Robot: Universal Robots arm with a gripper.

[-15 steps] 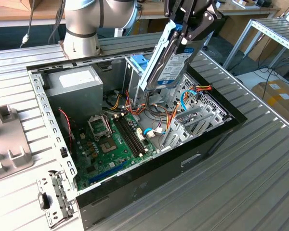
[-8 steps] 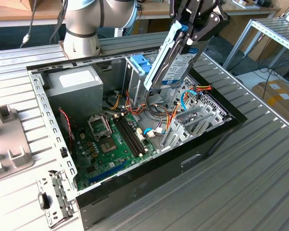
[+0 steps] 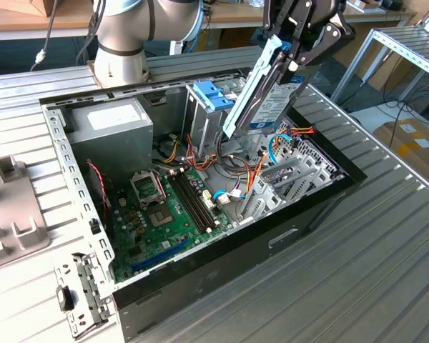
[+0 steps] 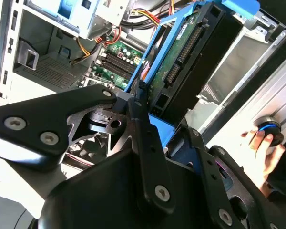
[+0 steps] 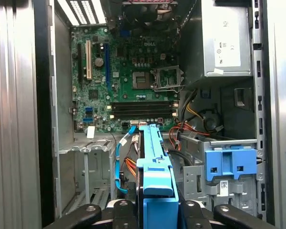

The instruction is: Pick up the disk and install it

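Observation:
The disk (image 3: 268,96), a dark drive in a bright blue carrier, hangs tilted above the open computer case (image 3: 322,204), over its side at the exterior view's right. My gripper (image 3: 294,51) is shut on the disk's upper end. In the second wrist view the disk (image 4: 190,57) rises from between the black fingers (image 4: 140,124), its connector edge and green board showing. In the first wrist view the carrier's blue edge (image 5: 155,162) points toward the motherboard, and my gripper (image 5: 157,214) clamps it. Below the disk lies the grey metal drive bay (image 3: 293,175).
Inside the case are the motherboard (image 3: 164,207), a grey power-supply box (image 3: 118,125), a light-blue latch block (image 3: 213,95) and loose orange and blue cables (image 3: 272,153). A person's hand (image 4: 260,148) rests on a knob beside the case. A grey moulded tray (image 3: 7,207) lies at the exterior view's left.

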